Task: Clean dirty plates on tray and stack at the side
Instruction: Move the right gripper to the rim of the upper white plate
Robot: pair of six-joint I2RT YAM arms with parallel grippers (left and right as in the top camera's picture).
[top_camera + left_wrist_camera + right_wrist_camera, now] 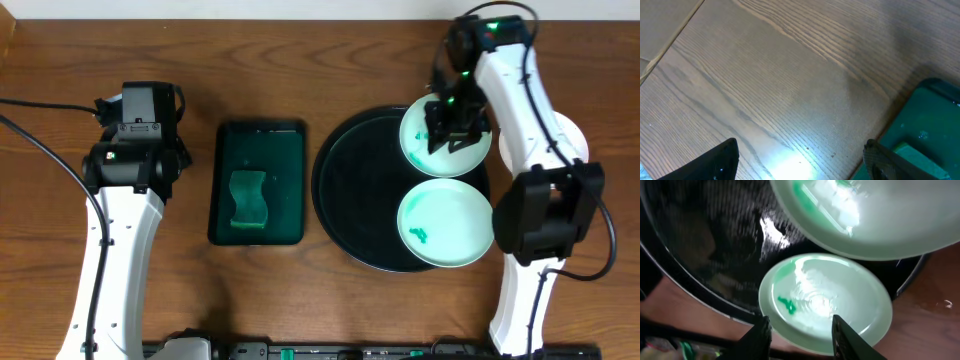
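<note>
The round black tray (pixel 350 190) lies right of centre. Two white plates with teal-green smears rest on its right side, a far one (pixel 418 150) and a near one (pixel 445 222). My right gripper (pixel 452 128) hangs open and empty over the far plate. In the right wrist view its fingers (pixel 800 330) straddle the rim of one smeared plate (pixel 840 300). The other plate (pixel 890 220) fills the top, with the tray (pixel 705 240) beneath. A white round edge (pixel 572 130) shows behind the right arm. My left gripper (pixel 800 150) is open over bare wood.
A smaller rectangular dark green tray (pixel 257 150) with a green sponge (pixel 246 200) lies between the left arm and the black tray. Its corner shows in the left wrist view (pixel 930 110). The right arm's base stands at the front right.
</note>
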